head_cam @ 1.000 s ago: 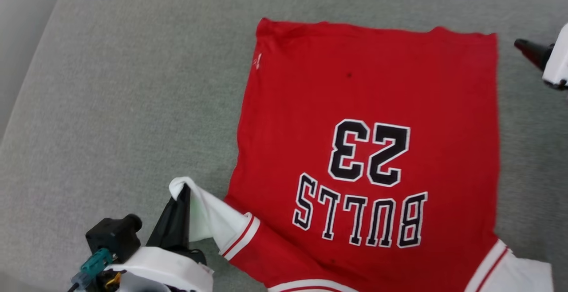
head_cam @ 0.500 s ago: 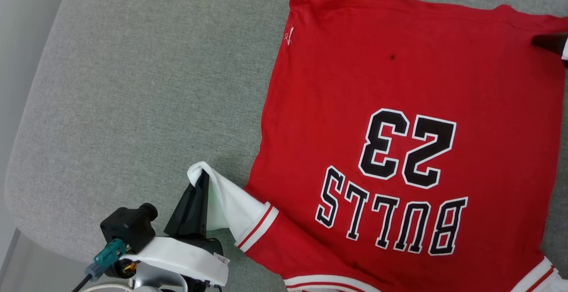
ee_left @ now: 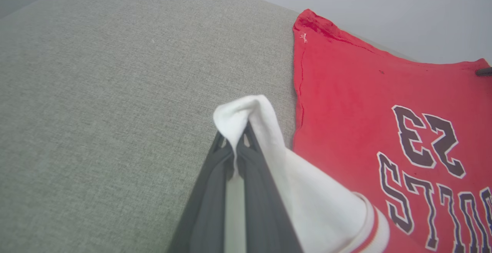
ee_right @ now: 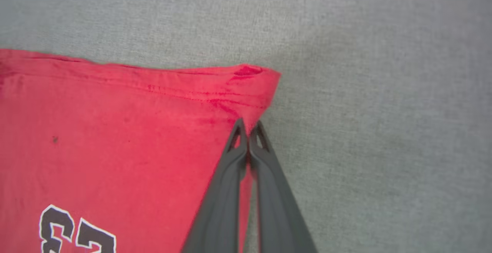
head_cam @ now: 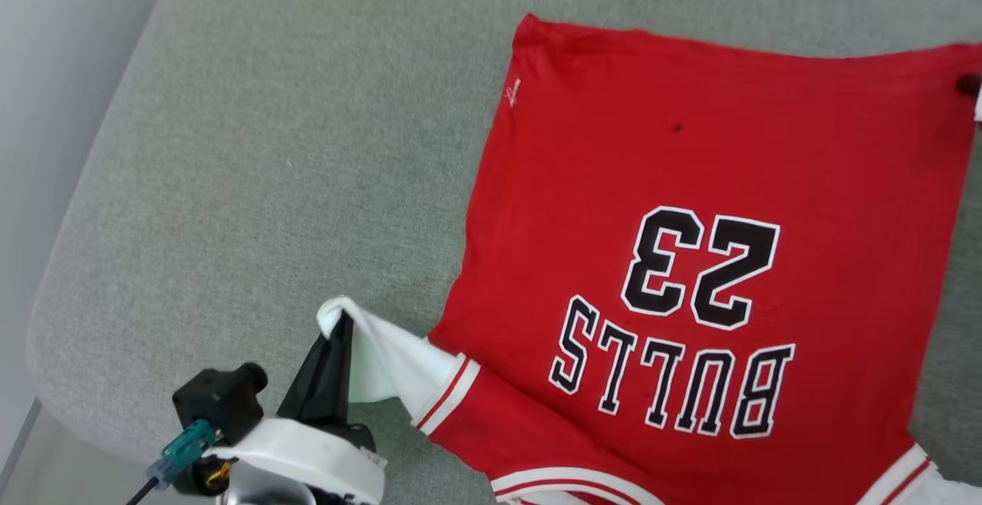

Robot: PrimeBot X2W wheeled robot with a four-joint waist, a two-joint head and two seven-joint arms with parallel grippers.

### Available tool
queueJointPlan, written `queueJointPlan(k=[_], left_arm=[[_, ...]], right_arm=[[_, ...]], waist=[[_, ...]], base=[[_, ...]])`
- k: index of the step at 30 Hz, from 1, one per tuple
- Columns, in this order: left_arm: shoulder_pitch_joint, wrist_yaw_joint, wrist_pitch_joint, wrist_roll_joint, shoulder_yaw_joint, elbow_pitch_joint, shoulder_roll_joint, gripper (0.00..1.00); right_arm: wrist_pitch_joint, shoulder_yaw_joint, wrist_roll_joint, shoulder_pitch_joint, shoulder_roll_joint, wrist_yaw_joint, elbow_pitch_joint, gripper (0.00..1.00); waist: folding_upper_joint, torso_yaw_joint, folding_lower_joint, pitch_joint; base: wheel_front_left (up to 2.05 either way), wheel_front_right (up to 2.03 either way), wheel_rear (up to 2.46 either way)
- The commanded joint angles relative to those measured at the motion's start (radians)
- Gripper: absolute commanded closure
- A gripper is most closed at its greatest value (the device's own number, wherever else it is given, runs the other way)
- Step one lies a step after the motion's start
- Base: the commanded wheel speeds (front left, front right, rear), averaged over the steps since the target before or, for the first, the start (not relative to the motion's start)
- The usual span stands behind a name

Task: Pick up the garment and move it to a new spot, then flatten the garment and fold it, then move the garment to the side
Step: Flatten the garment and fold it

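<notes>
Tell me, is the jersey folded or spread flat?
Spread, not folded: the jersey lies flat on the grey cushion; one white sleeve is lifted.

Left gripper (head_cam: pixel 336 335), lower left of frame: fingers pinched on garment (head_cam: pixel 690 175) sleeve, pointing up-frame. Right gripper (head_cam: pixel 969 85), upper right edge: fingers clamped together on garment corner.

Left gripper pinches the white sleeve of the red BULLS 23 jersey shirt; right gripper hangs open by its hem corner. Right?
No: the right gripper is shut on the edge of the red jersey shirt by its hem corner, per the right wrist view. The left gripper does pinch the white sleeve.
</notes>
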Motion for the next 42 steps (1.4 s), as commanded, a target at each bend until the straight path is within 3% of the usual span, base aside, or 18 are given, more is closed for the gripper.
queueJointPlan(k=[1, 8, 12, 16, 21, 25, 26, 27, 28, 29, 35, 39, 42], left_arm=[[0.016, 0.006, 0.001, -0.003, 0.005, 0.006, 0.008, 1.00], [0.077, 0.033, 0.019, -0.024, 0.030, 0.017, 0.039, 1.00], [0.113, 0.051, 0.030, -0.035, 0.047, 0.012, 0.058, 1.00], [0.157, 0.079, 0.040, -0.047, 0.068, 0.012, 0.080, 1.00], [0.208, 0.104, 0.048, -0.068, 0.098, 0.012, 0.098, 1.00], [0.242, 0.117, 0.060, -0.083, 0.115, 0.012, 0.116, 1.00], [0.254, 0.130, 0.075, -0.088, 0.120, 0.007, 0.125, 1.00], [0.255, 0.135, 0.080, -0.086, 0.120, 0.003, 0.129, 1.00], [0.254, 0.136, 0.084, -0.087, 0.120, -0.001, 0.131, 1.00], [0.254, 0.137, 0.087, -0.088, 0.121, -0.005, 0.134, 1.00], [0.253, 0.151, 0.100, -0.080, 0.123, -0.026, 0.147, 1.00], [0.236, 0.155, 0.106, -0.070, 0.114, -0.046, 0.152, 1.00], [0.218, 0.156, 0.111, -0.059, 0.108, -0.066, 0.154, 1.00]], right_arm=[[-0.007, 0.015, 0.015, 0.016, -0.012, -0.001, -0.018, 1.00], [0.002, 0.120, 0.117, 0.142, -0.125, -0.001, -0.179, 1.00], [0.033, 0.132, 0.183, 0.301, -0.194, -0.001, -0.296, 1.00], [0.058, 0.115, 0.228, 0.508, -0.222, -0.001, -0.398, 1.00], [0.069, 0.055, 0.267, 0.805, -0.182, -0.001, -0.473, 1.00], [0.064, 0.002, 0.285, 1.010, -0.109, -0.001, -0.495, 1.00], [0.047, -0.024, 0.291, 1.104, -0.056, -0.001, -0.509, 1.00], [0.035, -0.029, 0.291, 1.123, -0.041, -0.001, -0.514, 0.72], [0.021, -0.033, 0.299, 1.136, -0.024, -0.001, -0.518, 0.11], [0.000, -0.036, 0.303, 1.142, -0.014, -0.001, -0.526, 0.00], [-0.273, -0.048, 0.273, 1.071, -0.014, -0.001, -0.582, 0.00], [-0.498, -0.048, 0.248, 0.974, -0.008, -0.001, -0.571, 0.00], [-0.606, -0.017, 0.241, 0.883, -0.005, -0.001, -0.555, 0.00]], waist=[[0.0000, -0.015, -0.0001, -0.043], [0.0000, -0.088, -0.0001, -0.182], [0.0000, -0.156, -0.0001, -0.235], [0.0000, -0.236, -0.0001, -0.270], [0.0000, -0.318, -0.0001, -0.304], [0.0000, -0.361, -0.0001, -0.322], [0.0000, -0.384, -0.0001, -0.321], [0.0000, -0.389, -0.0001, -0.317], [0.0000, -0.393, -0.0001, -0.314], [0.0000, -0.397, -0.0001, -0.311], [0.0000, -0.405, -0.0001, -0.297], [0.0000, -0.393, -0.0001, -0.284], [0.0000, -0.377, -0.0001, -0.264]], base=[[0.00, 0.00, 0.00], [0.00, 0.00, 0.00], [0.00, 0.00, 0.00], [0.00, 0.00, 0.00], [0.00, 0.00, 0.00], [0.00, 0.00, 0.00], [0.00, 0.00, 0.00], [0.00, 0.00, 0.00], [0.00, 0.00, 0.00], [0.00, 0.00, 0.00], [0.00, 0.00, 0.00], [0.00, 0.00, 0.00], [0.00, 0.00, 0.00]])
